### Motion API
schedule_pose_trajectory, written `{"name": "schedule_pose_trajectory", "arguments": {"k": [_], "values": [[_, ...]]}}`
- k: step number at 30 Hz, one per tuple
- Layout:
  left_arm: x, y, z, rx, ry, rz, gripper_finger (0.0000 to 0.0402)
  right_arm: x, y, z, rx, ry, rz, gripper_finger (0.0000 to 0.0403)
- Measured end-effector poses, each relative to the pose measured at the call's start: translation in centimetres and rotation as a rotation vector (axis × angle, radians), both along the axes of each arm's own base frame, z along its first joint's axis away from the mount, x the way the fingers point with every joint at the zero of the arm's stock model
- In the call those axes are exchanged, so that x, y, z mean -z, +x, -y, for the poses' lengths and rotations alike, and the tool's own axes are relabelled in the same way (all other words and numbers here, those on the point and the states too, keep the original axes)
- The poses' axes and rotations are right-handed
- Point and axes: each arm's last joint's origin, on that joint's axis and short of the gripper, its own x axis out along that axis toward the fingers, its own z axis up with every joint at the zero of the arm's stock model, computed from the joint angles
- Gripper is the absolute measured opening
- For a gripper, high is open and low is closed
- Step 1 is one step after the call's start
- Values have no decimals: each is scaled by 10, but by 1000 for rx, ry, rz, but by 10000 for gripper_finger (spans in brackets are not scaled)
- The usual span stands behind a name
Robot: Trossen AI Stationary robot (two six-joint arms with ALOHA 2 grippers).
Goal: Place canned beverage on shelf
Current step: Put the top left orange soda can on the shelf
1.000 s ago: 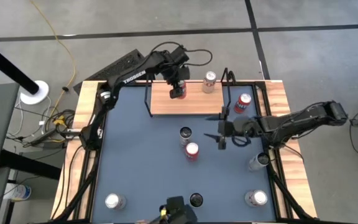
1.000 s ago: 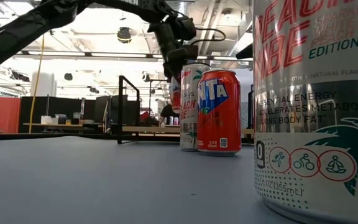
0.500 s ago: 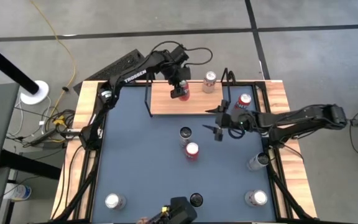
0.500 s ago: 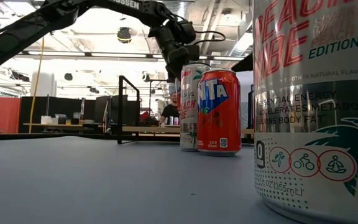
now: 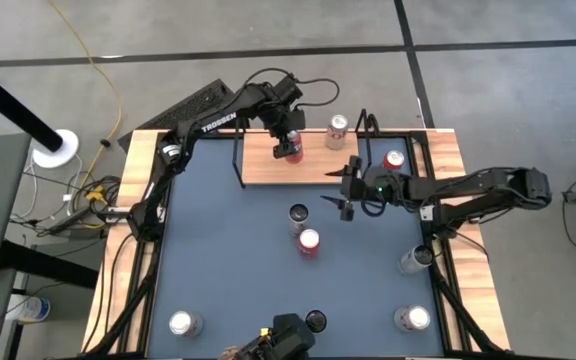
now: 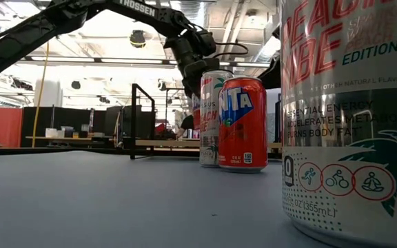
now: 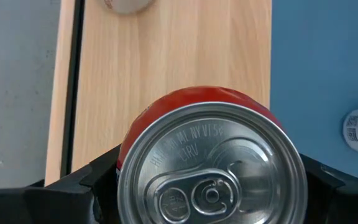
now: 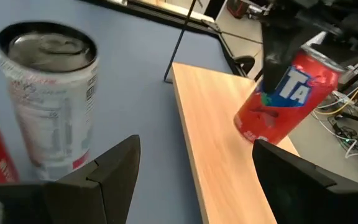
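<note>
Left pincer clamped the glossy red can over the pale-wood shelf; right pincer hung spread above the matte blue tabletop.

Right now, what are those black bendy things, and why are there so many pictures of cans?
They are two robot arms at a blue table. One camera looks down from above, one sits low on the tabletop, and each arm carries one on its wrist. The left gripper holds a red can over the wooden shelf, where a silver can already stands. The right gripper is open and empty, near the shelf's edge. More cans stand around the table, like the red can in the middle.
</note>
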Motion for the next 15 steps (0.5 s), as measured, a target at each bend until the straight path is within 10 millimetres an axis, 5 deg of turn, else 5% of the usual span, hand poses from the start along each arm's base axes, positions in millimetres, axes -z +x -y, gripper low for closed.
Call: {"name": "schedule_pose_trajectory", "arguments": {"k": [6, 15], "values": [[18, -1, 1, 6, -30, -38, 286, 1, -2, 11, 21, 9, 0, 305], [18, 1, 0, 2, -19, -17, 310, -3, -3, 21, -26, 11, 38, 305]]}}
